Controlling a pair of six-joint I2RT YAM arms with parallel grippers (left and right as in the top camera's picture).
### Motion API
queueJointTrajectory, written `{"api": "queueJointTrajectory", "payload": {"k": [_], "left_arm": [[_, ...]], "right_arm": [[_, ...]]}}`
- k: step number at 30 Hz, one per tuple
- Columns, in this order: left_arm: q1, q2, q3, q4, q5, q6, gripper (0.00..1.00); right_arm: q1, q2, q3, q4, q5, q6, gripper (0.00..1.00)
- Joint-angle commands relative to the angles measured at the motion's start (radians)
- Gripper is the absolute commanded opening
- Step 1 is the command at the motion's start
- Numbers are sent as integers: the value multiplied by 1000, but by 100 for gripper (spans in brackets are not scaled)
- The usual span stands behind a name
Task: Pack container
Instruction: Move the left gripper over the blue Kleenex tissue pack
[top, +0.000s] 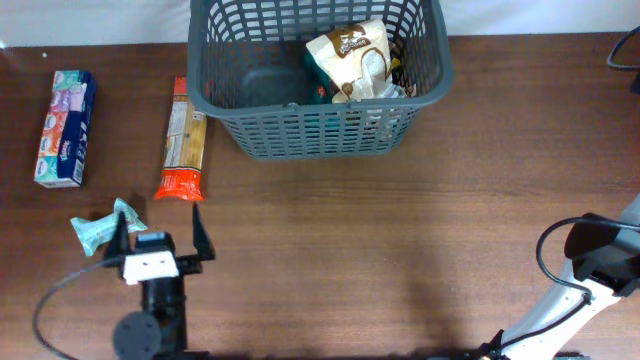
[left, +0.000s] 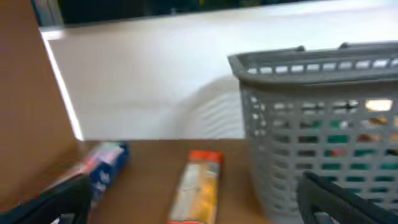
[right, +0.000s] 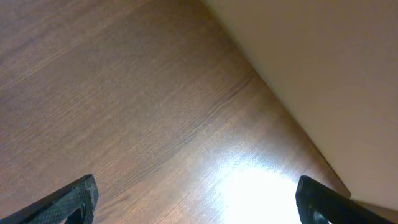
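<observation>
Container (top: 320, 130) top cropped, contents (top: 350, 55) partly hidden

Tabletop (top: 380, 260): smooth brown wood grain, with a glossy glare at lower centre of the right wrist view. Container (top: 320, 130), upper centre: matt grey moulded plastic. Long packet (top: 185, 140), left of it: shiny clear and orange film. Teal packet (top: 105, 225), lower left: crinkled film. Brown-and-white bag (top: 350, 55) inside the container: creased, faintly glossy.

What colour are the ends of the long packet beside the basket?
Orange-red; the long packet is yellowish between. Best in the overhead view.
</observation>
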Motion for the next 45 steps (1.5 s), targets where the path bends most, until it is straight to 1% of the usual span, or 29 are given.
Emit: {"api": "queueJointTrajectory", "payload": {"k": [1, 3, 6, 7, 10, 11, 13, 16, 18, 20, 22, 25, 26, 29, 30, 32, 35, 38, 40, 43, 45], "left_arm": [[2, 174, 167, -52, -68, 176, 99], [2, 324, 287, -96, -151, 214, 99], [2, 574, 499, -156, -348, 216, 99], [2, 645, 563, -173, -388, 216, 99], [2, 863, 753, -210, -404, 215, 99], [2, 914, 786, -214, -406, 215, 99], [2, 1013, 830, -200, -408, 215, 99], [3, 1138, 837, -170, -424, 217, 99], [3, 1208, 837, -158, -470, 248, 99], [2, 1264, 838, -126, -551, 281, 99], [6, 1306, 851, -114, -614, 323, 99], [19, 1330, 882, -137, -648, 317, 99], [24, 1330, 903, -161, -652, 291, 99], [40, 1329, 992, -271, -645, 150, 99], [47, 1329, 1033, -327, -619, 105, 99], [66, 1329, 1115, -441, -496, 51, 99], [105, 1329, 1204, -552, -241, 49, 99], [126, 1328, 1223, -592, -113, 49, 99], [134, 1328, 1223, -626, -71, 53, 99], [136, 1328, 1223, -665, -70, 61, 99], [136, 1329, 1223, -671, -70, 89, 99]], "right_arm": [[1, 4, -5, 0, 16, 12, 99], [1, 4, -5, 0, 16, 12, 99], [1, 4, -5, 0, 16, 12, 99], [1, 4, -5, 0, 15, 12, 99], [1, 4, -5, 0, 16, 12, 99], [1, 4, -5, 0, 16, 12, 99], [1, 4, -5, 0, 16, 12, 99], [1, 4, -5, 0, 16, 12, 99], [1, 4, -5, 0, 16, 12, 99], [1, 4, -5, 0, 16, 12, 99], [1, 4, -5, 0, 16, 12, 99], [1, 4, -5, 0, 16, 12, 99], [1, 4, -5, 0, 16, 12, 99], [1, 4, -5, 0, 16, 12, 99], [1, 4, -5, 0, 16, 12, 99], [1, 4, -5, 0, 16, 12, 99], [1, 4, -5, 0, 16, 12, 99], [1, 4, -5, 0, 16, 12, 99], [1, 4, -5, 0, 15, 12, 99], [1, 4, -5, 0, 15, 12, 99], [1, 4, -5, 0, 16, 12, 99]]}}
